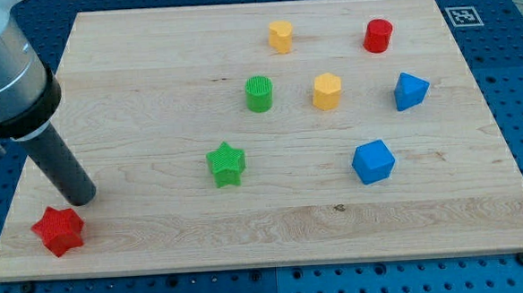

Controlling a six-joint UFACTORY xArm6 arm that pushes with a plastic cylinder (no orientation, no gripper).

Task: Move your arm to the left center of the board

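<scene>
My tip (82, 199) rests on the wooden board (149, 63) near its left edge, a little below mid-height. The dark rod rises up and to the left from it to the grey arm body at the view's top left. A red star block (58, 231) lies just below and left of the tip, close but apart from it. A green star block (226, 164) lies well to the tip's right.
A green cylinder (259, 94), two yellow blocks (280, 37) (327, 91), a red cylinder (378, 35) and two blue blocks (410, 91) (373, 161) sit on the board's right half. A blue pegboard table (518, 79) surrounds the board.
</scene>
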